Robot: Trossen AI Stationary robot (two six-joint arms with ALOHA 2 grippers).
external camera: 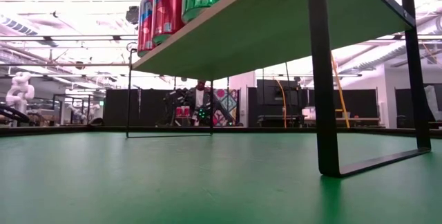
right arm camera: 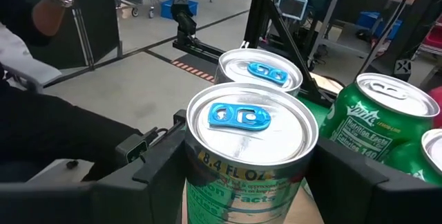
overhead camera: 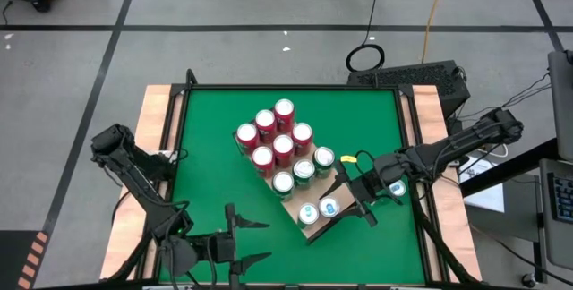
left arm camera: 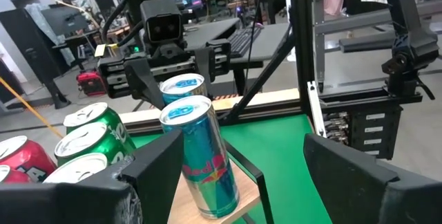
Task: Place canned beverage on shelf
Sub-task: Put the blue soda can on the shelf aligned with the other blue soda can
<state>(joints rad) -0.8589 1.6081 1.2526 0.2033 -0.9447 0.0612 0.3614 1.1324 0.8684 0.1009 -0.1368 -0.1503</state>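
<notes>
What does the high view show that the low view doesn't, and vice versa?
High only: both arms, the left end effector open and empty, the right end effector closed on a blue-tab can, and all the can tops. Low only: the shelf's underside, its dark frame legs, and the room behind. Both: the shelf, red cans, green cans, and the green table.

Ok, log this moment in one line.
right gripper: jaws shut on blue-tab can, at shelf corner | left gripper: open, empty, waiting short of shelf
</notes>
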